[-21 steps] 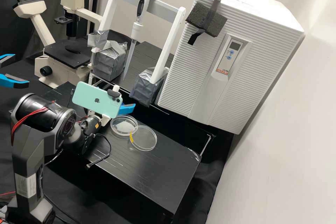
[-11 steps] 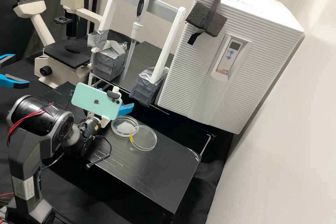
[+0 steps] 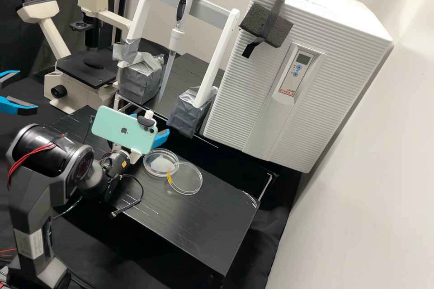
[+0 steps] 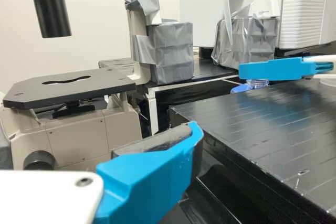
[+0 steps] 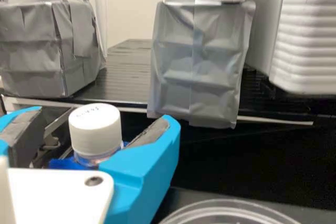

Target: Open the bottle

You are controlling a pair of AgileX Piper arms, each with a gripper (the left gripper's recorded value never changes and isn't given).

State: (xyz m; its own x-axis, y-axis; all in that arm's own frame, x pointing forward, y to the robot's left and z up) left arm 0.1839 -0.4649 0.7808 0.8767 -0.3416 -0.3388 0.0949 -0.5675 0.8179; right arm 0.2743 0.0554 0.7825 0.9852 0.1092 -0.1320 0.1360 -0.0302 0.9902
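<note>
The bottle [image 5: 95, 129], small, with a white cap over a clear neck, is seen in the right wrist view standing upright between the two blue fingers of the right gripper [image 5: 102, 116]. The fingers are closed in on either side of it. A gap is visible between the cap and one pad, while the other pad lies just beside the cap, and contact cannot be judged. From the left wrist view the bottle [image 4: 257, 83] is seen side-on at the far edge of the raised black bench [image 4: 273, 129], tucked under one long blue finger. In the high view the bottle is screened by the mint phone [image 3: 124, 128] mounted on the right arm, and one blue finger [image 3: 161, 137] is seen past the phone. Two petri dishes [image 3: 160, 161] [image 3: 185, 178] lie touching on the bench just beside that gripper. Open black surface stretches from them to the bench's near corner. Just beyond the bottle's edge of the bench stand two grey taped blocks [image 5: 197, 61] [image 5: 50, 51], which carry a pipette stand [image 3: 185, 4]. A ribbed white cabinet [image 3: 294, 67] closes off that side. The left gripper [image 3: 25, 90] is held wide open, well apart from the bottle, near the microscope [image 3: 77, 72].
</note>
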